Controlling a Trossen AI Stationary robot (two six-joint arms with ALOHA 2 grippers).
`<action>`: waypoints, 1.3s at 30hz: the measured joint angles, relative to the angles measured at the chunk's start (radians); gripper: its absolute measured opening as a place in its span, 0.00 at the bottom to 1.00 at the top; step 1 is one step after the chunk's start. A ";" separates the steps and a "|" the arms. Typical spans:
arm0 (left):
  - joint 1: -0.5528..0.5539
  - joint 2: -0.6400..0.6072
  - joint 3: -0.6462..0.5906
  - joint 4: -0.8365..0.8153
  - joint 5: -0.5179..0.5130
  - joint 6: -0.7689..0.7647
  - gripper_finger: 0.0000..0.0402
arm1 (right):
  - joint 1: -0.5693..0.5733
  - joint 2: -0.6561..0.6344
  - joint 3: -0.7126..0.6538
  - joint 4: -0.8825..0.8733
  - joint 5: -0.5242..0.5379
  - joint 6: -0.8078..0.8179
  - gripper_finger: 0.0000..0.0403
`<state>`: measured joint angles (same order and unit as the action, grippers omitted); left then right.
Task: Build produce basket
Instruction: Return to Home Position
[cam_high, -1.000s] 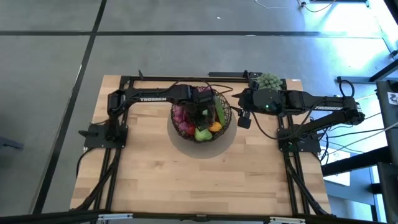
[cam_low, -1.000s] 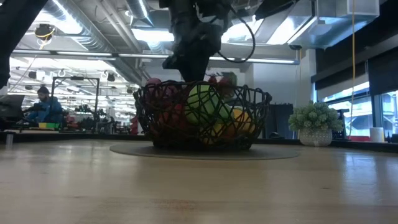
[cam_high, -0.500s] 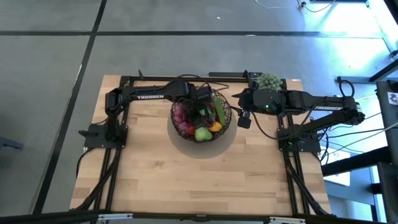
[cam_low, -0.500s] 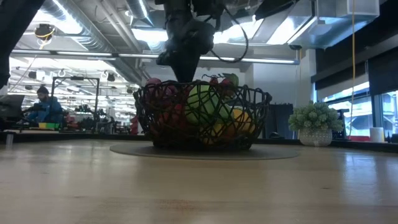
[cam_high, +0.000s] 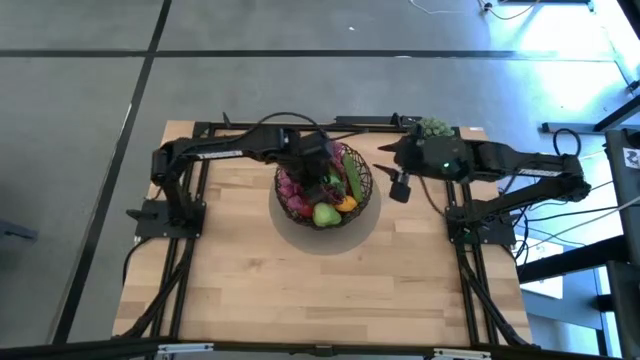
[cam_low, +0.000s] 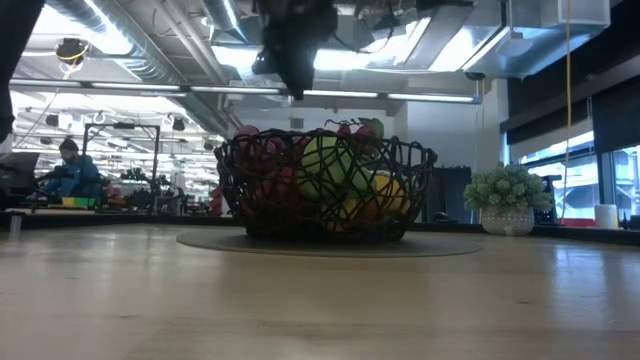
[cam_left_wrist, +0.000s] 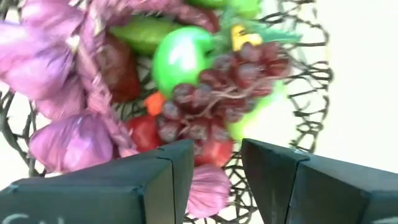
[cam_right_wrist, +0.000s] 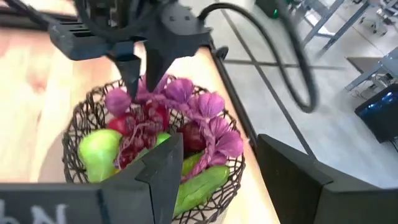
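"What was the floor (cam_high: 80, 150) like?"
"Grey concrete, crossed by dark lines, with glare (cam_high: 560, 30) at one corner."
"And beyond the table (cam_low: 300, 300)?"
"Ceiling ducts (cam_low: 150, 45), strip lights (cam_low: 130, 88), windows (cam_low: 615, 170) on the right, a person (cam_low: 72, 170) seated far off."

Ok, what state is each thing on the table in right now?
Dark brown woven wire basket: upright, full of toy produce.
Purple grapes: lying loose on top.
Left gripper: open, empty, above the basket.
Right gripper: open, empty, beside the basket.
Pale green potted plant: upright.
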<state>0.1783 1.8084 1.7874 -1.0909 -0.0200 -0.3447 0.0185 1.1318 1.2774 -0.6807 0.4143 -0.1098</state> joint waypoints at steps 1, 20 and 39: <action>-0.005 -0.013 0.000 0.004 0.001 0.014 0.31 | 0.000 -0.011 0.004 -0.001 -0.001 0.002 0.51; -0.142 -0.257 0.000 0.013 -0.122 0.008 0.31 | 0.000 -0.130 0.068 0.034 -0.473 0.106 0.51; -0.231 -0.418 0.001 -0.052 -0.269 0.164 0.01 | 0.000 -0.132 0.081 0.066 -0.521 0.186 0.16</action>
<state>-0.0526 1.3906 1.7882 -1.1429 -0.2890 -0.1805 0.0181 0.9994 1.3585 -0.6151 -0.1065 0.0758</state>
